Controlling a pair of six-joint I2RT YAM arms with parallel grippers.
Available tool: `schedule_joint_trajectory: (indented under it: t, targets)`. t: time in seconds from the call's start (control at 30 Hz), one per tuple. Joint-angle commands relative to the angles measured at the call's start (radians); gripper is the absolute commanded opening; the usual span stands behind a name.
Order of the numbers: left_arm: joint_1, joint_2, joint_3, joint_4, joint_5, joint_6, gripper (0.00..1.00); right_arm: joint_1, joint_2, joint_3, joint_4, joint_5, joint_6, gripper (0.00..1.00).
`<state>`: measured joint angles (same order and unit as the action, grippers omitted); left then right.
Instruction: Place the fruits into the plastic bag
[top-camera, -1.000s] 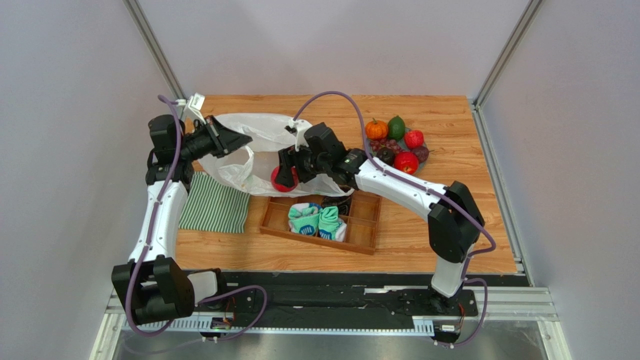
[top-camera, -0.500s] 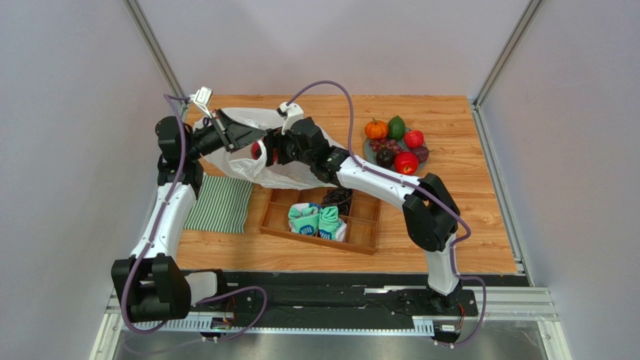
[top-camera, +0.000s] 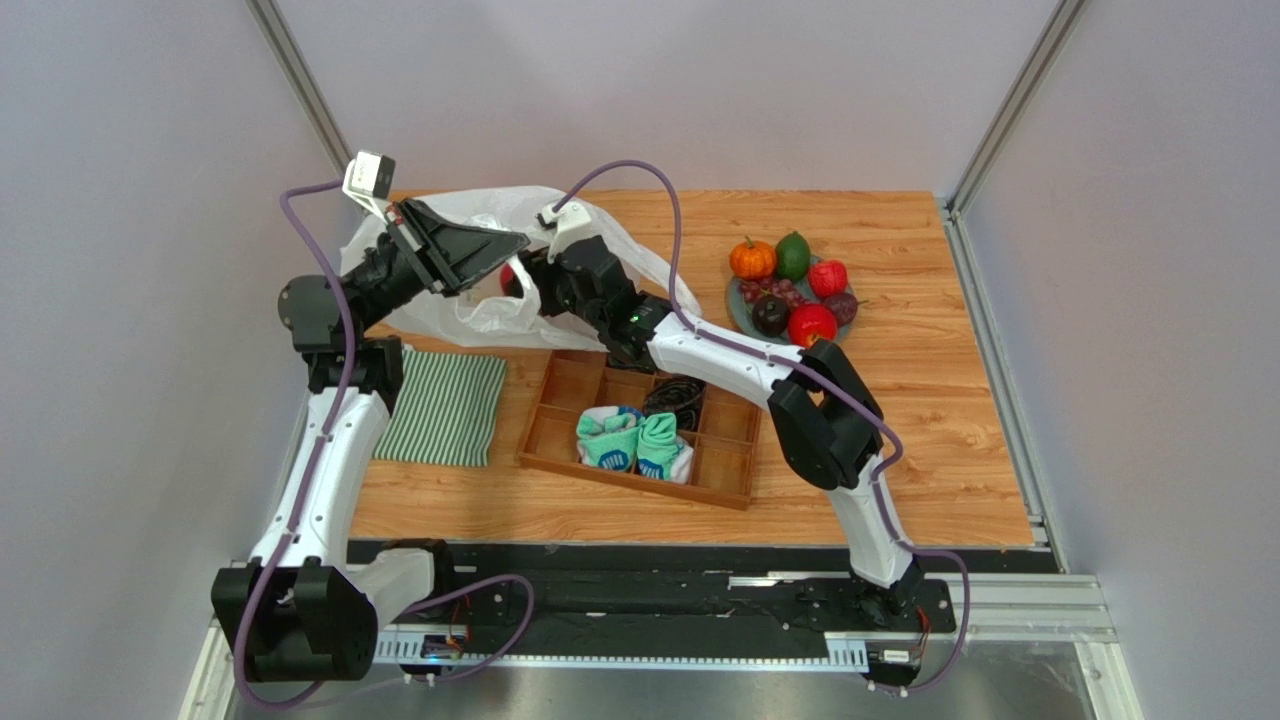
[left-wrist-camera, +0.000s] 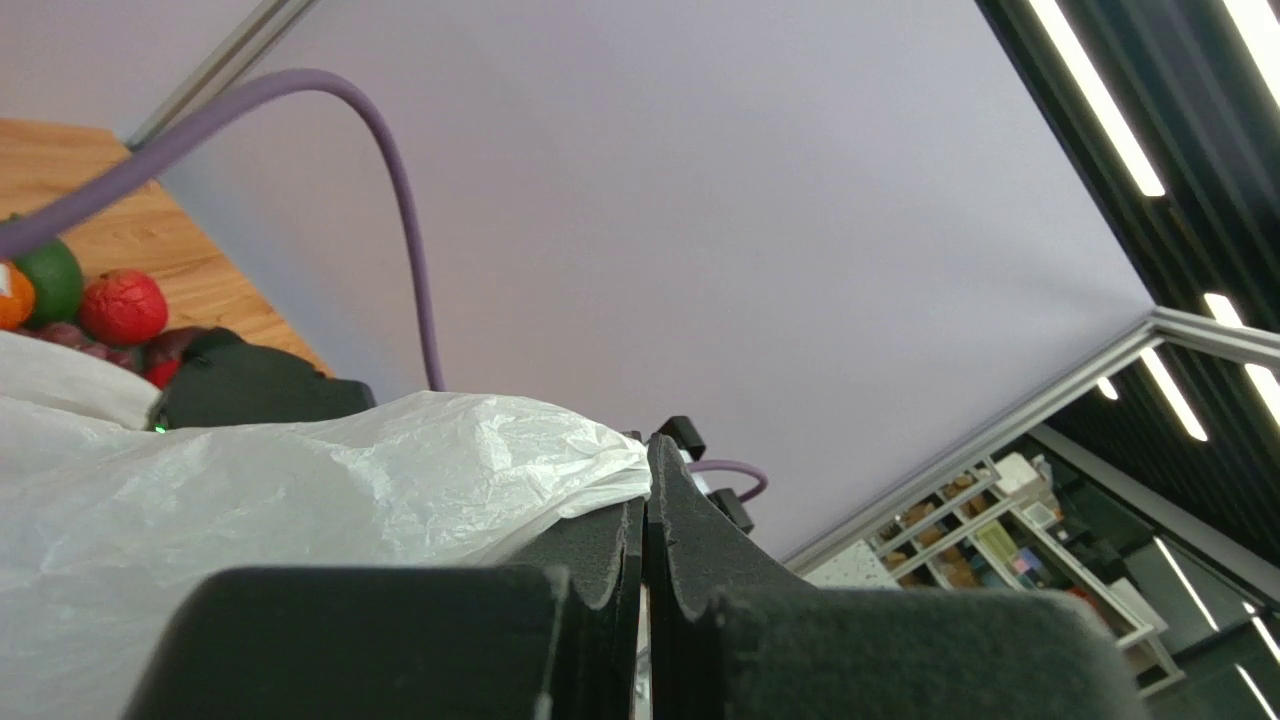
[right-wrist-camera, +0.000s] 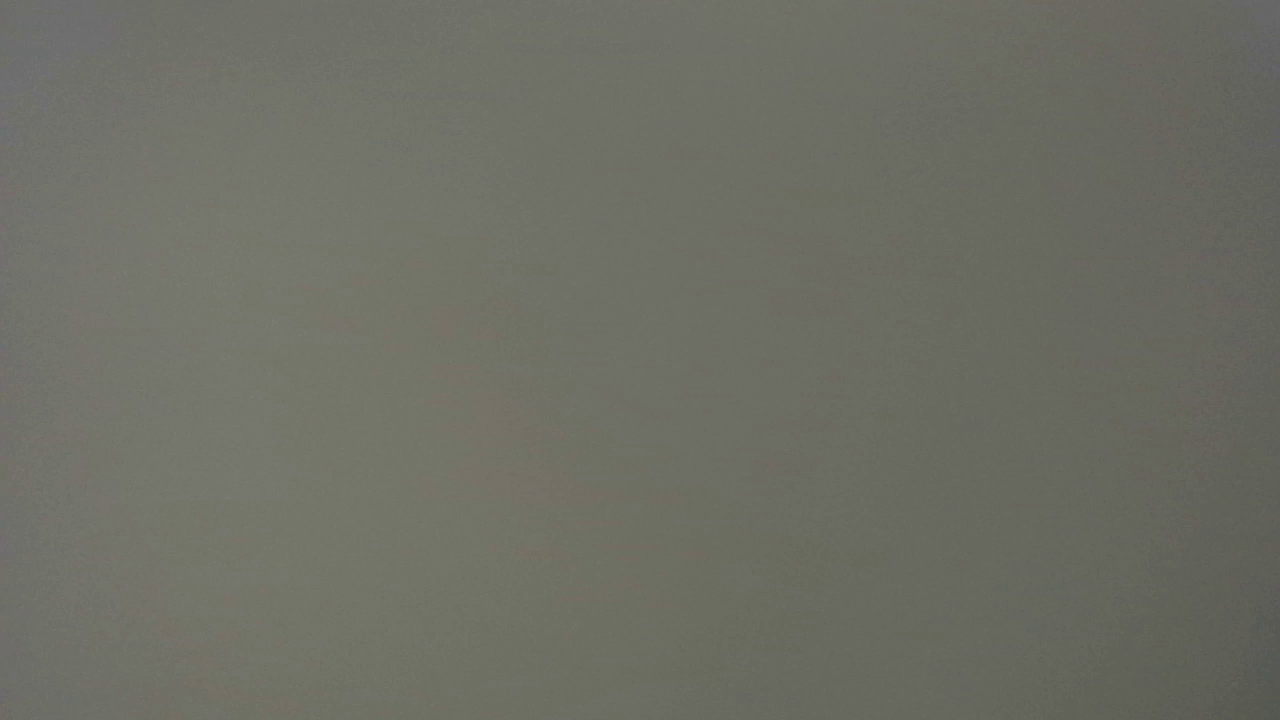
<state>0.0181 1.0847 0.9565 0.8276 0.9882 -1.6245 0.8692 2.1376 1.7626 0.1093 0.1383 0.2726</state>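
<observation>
- The left gripper (left-wrist-camera: 646, 503) pinches tight on the rim of the plastic bag (top-camera: 466, 312), holding it above the counter (top-camera: 902, 375).
- The right gripper (top-camera: 526, 288) sits at the bag's mouth, seemingly clasping a red apple (top-camera: 514, 279).
- The other fruits (top-camera: 792, 282) lie right of the bag.

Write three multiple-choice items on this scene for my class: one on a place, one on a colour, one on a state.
1. Where do the teal socks lie? A in the wooden tray; B beside it; C under it.
2. The striped cloth is: A red and white; B green and white; C blue and yellow.
3. The left gripper is: A open; B shut on the plastic bag; C out of view.
Answers: 1 A, they fill a tray compartment; 2 B, its stripes show so; 3 B, its jaws pinch the bag.
</observation>
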Motion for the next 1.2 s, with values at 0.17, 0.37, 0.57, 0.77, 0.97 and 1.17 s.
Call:
schedule_joint_trajectory:
  t: [0.17,0.37,0.57,0.77,0.97,1.17]
  targets:
    - [0.091,0.064,0.022,0.066,-0.003,-0.025,0.00,-0.177,0.051,0.121,-0.316,0.081,0.014,0.35]
    - [0.095,0.147,0.091,-0.320,0.020,0.397,0.00,-0.229,0.054,0.135,-0.387,0.072,-0.007,0.36]
    - [0.072,0.239,0.139,-0.484,0.003,0.672,0.00,-0.240,0.107,0.236,-0.457,0.047,-0.027,0.38]
    - [0.056,0.299,0.130,-0.470,0.024,0.684,0.00,-0.243,0.145,0.285,-0.502,-0.006,-0.032,0.59]
    - [0.056,0.293,0.105,-0.487,0.018,0.700,0.00,-0.243,0.140,0.282,-0.502,-0.071,-0.027,0.91]
    - [0.056,0.297,0.103,-0.490,0.023,0.696,0.00,-0.243,0.139,0.278,-0.490,-0.089,-0.027,0.93]
